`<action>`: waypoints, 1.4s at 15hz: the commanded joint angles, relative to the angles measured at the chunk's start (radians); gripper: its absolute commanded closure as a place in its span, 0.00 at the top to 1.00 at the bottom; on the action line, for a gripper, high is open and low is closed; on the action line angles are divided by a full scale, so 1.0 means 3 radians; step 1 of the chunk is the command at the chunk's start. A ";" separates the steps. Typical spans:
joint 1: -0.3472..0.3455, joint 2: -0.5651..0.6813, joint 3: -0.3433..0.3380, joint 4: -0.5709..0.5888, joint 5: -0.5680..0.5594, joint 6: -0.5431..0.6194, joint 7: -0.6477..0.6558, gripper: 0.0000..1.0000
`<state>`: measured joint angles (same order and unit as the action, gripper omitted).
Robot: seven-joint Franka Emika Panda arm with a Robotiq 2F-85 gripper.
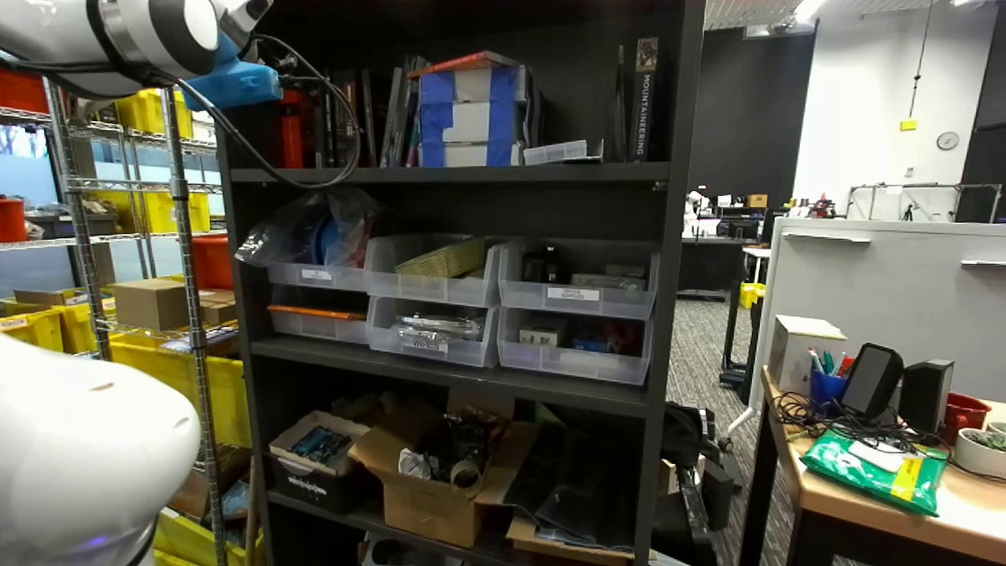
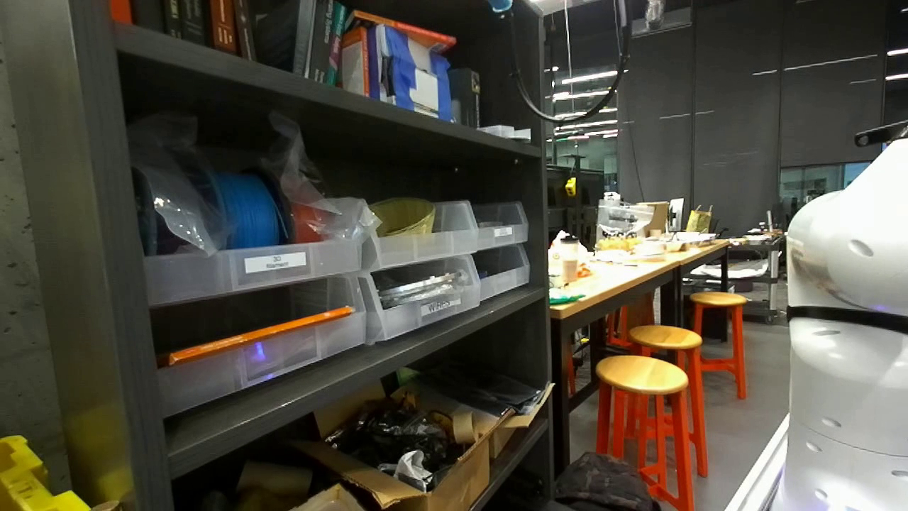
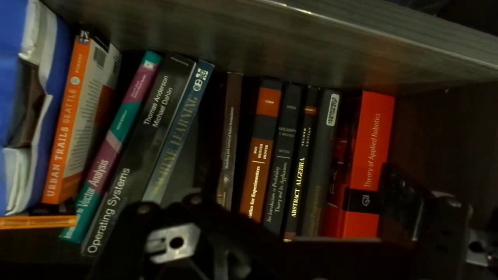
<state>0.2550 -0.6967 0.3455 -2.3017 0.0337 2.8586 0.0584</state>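
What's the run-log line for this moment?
jaws: open, empty; facing: shelved books; framed between jaws: red book; below: clear bins

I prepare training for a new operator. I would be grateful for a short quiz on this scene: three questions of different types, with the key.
1. True or false: in the wrist view, the fingers are shut tight together.
2. Which title can be read on the red book at the right end in that view? A) Abstract Algebra B) Theory of Applied Robotics C) Operating Systems
3. Fill in: in an exterior view, the label on the bin holding the blue spool reads "3D ____".

Key: 1. False, they stand open. 2. B. 3. filament.
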 commanded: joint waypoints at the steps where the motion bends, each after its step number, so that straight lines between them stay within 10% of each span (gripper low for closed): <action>1: 0.0052 0.0326 -0.0044 0.0281 -0.0153 0.0119 -0.0191 1.00; 21: 0.0949 0.1196 -0.0964 0.1177 0.0162 -0.0143 -0.1499 1.00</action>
<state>0.4988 -0.3738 0.0954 -1.9972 0.0517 2.8453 -0.3235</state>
